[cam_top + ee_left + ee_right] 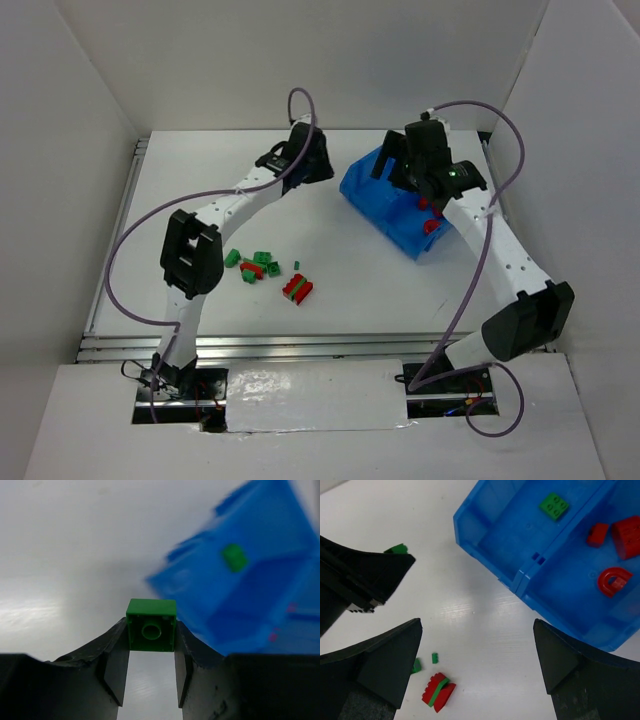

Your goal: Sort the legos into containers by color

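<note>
We had the left gripper (pixel 151 632) clamped on a green brick (pixel 151 624) just beside the blue bin (pixel 487 547); our right gripper (pixel 477 650) hung wide open above it (loose legos (pixel 265 268) lay well apart from it).

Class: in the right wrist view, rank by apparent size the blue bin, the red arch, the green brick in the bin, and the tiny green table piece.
1. blue bin
2. red arch and green brick, about alike
3. tiny green piece
</note>
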Robot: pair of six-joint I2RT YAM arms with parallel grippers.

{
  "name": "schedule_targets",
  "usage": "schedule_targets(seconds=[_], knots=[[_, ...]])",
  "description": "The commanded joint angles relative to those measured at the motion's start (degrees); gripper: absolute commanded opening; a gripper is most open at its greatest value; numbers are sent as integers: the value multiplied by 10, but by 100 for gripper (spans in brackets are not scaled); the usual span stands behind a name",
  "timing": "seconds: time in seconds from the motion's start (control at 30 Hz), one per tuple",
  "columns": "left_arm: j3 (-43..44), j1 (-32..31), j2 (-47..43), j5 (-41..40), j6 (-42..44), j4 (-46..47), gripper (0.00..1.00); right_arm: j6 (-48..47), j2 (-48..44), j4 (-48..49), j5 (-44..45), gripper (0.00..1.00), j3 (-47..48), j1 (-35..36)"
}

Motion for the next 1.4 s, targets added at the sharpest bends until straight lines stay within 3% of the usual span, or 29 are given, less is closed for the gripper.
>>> schedule_targets(seconds=[0.0, 0.2, 0.3, 0.4, 0.43, 0.47, 0.5, 0.67, 0.8, 0.87, 0.93, 0.97, 1.03, 1.07, 1.23, 1.37], knots=[[40, -20, 12, 50, 49, 127, 0, 5, -40, 4, 16, 100, -1, -10], [93, -45, 93, 109, 43, 268, 13, 0, -94, -5, 12, 100, -7, -29], [215, -64, 165, 125, 43, 260, 25, -5, -114, -3, -6, 100, -5, -31], [283, -72, 215, 112, 41, 241, 53, -24, -113, -15, -16, 100, 22, -33], [282, -73, 217, 109, 37, 242, 76, -29, -113, -19, -14, 100, 29, -34], [278, -74, 211, 109, 40, 249, 84, -29, -113, -21, -11, 100, 32, -32], [262, -74, 204, 90, 40, 258, 98, -30, -120, -15, -12, 100, 29, -32], [229, -74, 134, 84, 73, 262, 99, -30, -122, 3, -28, 100, 7, -33], [188, -69, 53, 30, 106, 226, 100, -36, -104, 11, -50, 100, -4, -33], [185, -68, 3, -86, 112, 127, 99, -40, -104, 16, -74, 100, -14, -30], [167, -55, -55, -183, 64, 28, 99, -51, -105, 26, -90, 100, -21, -13], [128, -28, -78, -227, 39, -71, 100, -52, -104, 26, -87, 99, -26, -5], [65, 8, -151, -232, -52, -166, 100, -57, -94, 35, -83, 99, -33, 28], [-27, 42, -180, -219, -69, -216, 100, -58, -85, 42, -78, 100, -40, 41], [-316, 90, -344, -217, -140, -234, 100, -65, -38, 47, -66, 99, -35, 115], [-393, 94, -376, -210, -172, -244, 100, -53, -10, 58, -69, 100, -38, 148]])
